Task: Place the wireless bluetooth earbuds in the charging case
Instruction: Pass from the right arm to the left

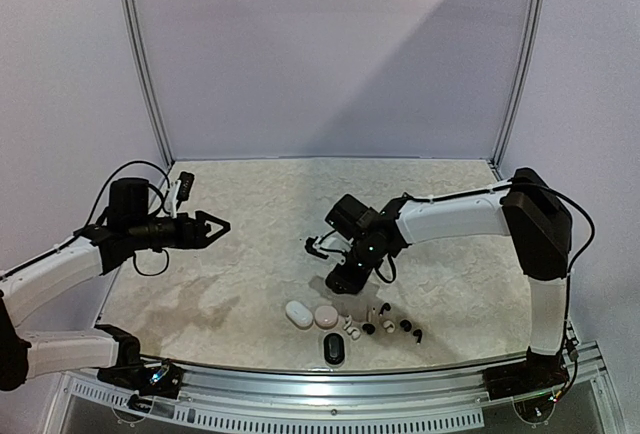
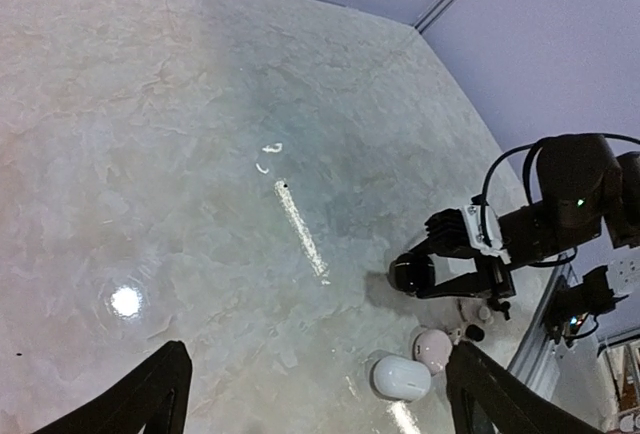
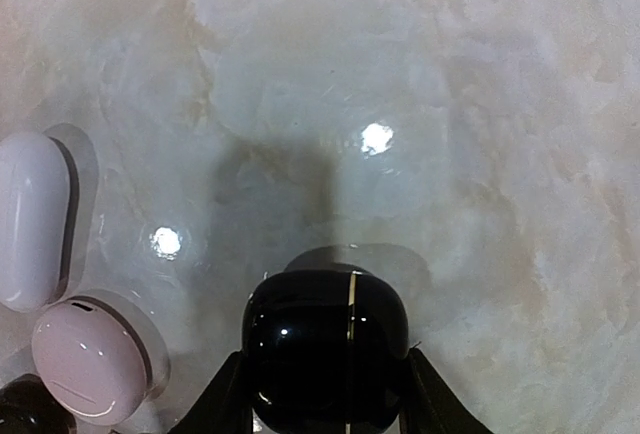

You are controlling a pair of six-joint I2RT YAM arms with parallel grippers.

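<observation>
Glossy black case (image 3: 325, 324) pinched at flanks by right pincer (image 3: 322, 369); slick rounded shell may squirt out, scattering nearby earbuds (image 1: 385, 326). Left pincer (image 1: 205, 226) wide open, empty.

No text, label, brand, number or sign can be read anywhere in these views.

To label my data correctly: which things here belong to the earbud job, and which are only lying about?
Job: black charging case between the right jaws; white and black earbuds.
Lying about for now: white case; pink case; second black case.
</observation>
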